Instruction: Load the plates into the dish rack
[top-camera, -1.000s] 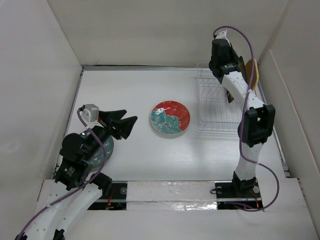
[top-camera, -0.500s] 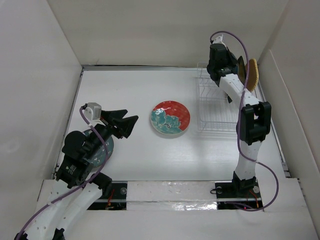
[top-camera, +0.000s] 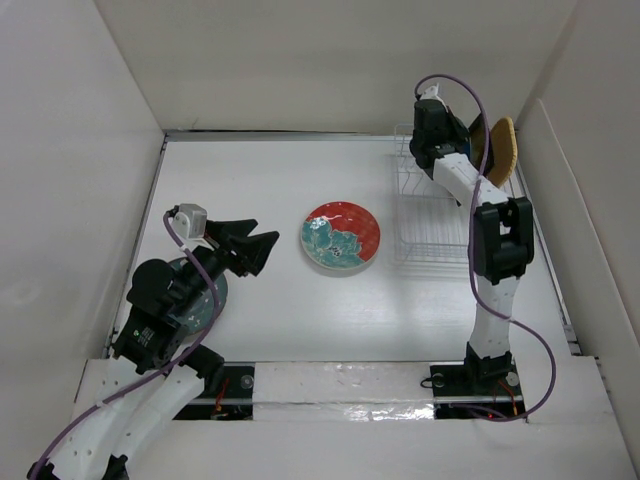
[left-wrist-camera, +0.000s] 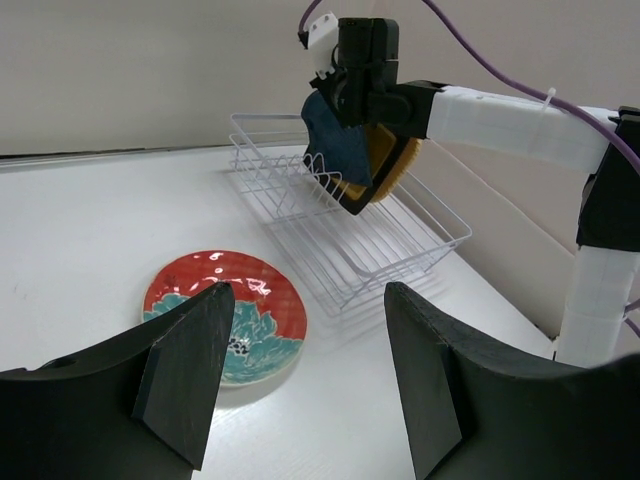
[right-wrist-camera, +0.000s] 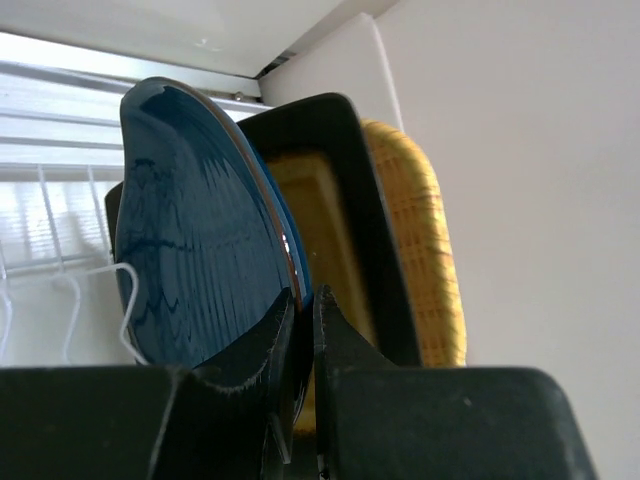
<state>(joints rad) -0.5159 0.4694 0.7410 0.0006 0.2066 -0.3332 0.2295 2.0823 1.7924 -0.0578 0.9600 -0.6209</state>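
Observation:
My right gripper (right-wrist-camera: 305, 310) is shut on the rim of the dark blue leaf-shaped plate (right-wrist-camera: 195, 240) and holds it upright over the far end of the white wire dish rack (top-camera: 432, 215). Right behind it stand the black-rimmed yellow plate (right-wrist-camera: 330, 225) and the orange plate (right-wrist-camera: 422, 250), which also shows in the top view (top-camera: 503, 150). The red plate with teal flowers (top-camera: 341, 237) lies flat on the table. My left gripper (top-camera: 255, 250) is open and empty to its left. The teal-grey plate (top-camera: 207, 300) lies partly hidden under my left arm.
White walls close in the table on the left, back and right. The rack (left-wrist-camera: 345, 225) stands near the right wall, and its thin ribs (right-wrist-camera: 60, 200) show beside the blue plate. The right arm (left-wrist-camera: 520, 120) reaches over the rack.
My right gripper has swung a little to the left over the rack's far end with the blue plate, uncovering more of the orange plate. My left arm has barely shifted.

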